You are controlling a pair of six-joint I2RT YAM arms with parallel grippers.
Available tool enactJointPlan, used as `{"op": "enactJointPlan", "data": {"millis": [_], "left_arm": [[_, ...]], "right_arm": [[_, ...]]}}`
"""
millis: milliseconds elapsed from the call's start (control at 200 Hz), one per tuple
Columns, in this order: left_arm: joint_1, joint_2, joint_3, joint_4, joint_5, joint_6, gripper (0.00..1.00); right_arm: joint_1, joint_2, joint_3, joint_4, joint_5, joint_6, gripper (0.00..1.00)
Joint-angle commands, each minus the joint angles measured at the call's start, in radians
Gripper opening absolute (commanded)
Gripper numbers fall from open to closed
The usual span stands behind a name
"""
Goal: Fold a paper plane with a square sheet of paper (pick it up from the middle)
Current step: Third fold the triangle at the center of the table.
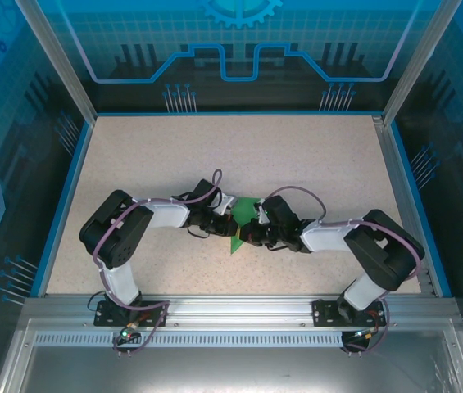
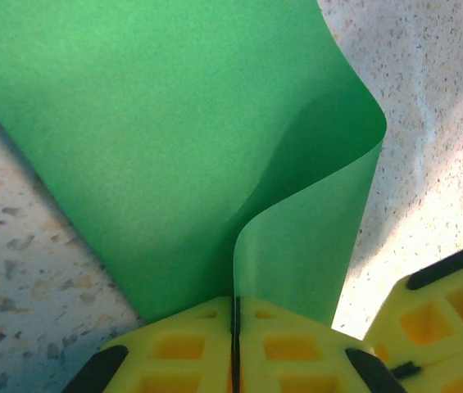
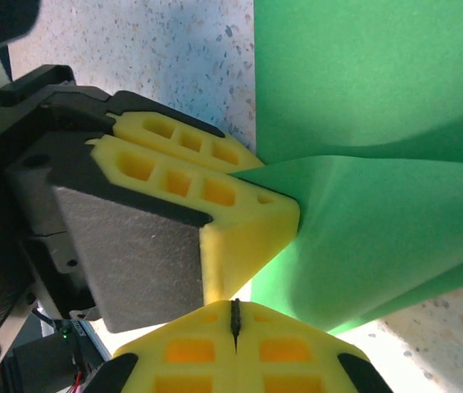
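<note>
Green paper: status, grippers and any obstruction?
Left gripper shut on the green paper, one flap curled up. Right gripper shut beside it, hold on paper unclear. Nothing else on the table.

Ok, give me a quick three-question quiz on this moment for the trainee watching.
1. True or false: the left gripper is shut on the green paper.
2. Where on the table do the left gripper and right gripper meet? A) far-left corner B) around the middle C) far-right corner
3. Does the green paper lie flat?
Key: 1 true; 2 B; 3 no, a flap curls upward beside the left gripper.
</note>
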Motion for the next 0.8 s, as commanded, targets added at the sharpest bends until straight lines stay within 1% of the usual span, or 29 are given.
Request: {"op": "enactJointPlan", "data": {"millis": [0, 195, 445, 560, 705, 795], "left_arm": [[0.002, 0.042, -0.003, -0.064, -0.027, 0.012, 0.1], [0.003, 0.046, -0.001, -0.067, -0.024, 0.013, 0.1], [0.003, 0.049, 0.002, -0.069, -0.025, 0.014, 0.1], [0.003, 0.053, 0.004, -0.07, -0.024, 0.014, 0.1], [0.002, 0.054, 0.007, -0.073, -0.022, 0.016, 0.1], [0.003, 0.057, 0.01, -0.073, -0.019, 0.016, 0.1]], "right_arm": [[-0.01, 0.036, 0.01, 0.031, -0.016, -0.005, 0.01], [-0.017, 0.079, -0.017, 0.057, -0.011, -0.002, 0.01], [-0.024, 0.108, -0.028, 0.043, -0.004, -0.008, 0.01], [-0.04, 0.07, -0.025, 0.06, -0.036, -0.002, 0.02], [-0.084, -0.014, -0.024, 0.023, -0.047, -0.028, 0.03], [-0.114, -0.026, -0.01, -0.004, -0.065, -0.061, 0.03]]}}
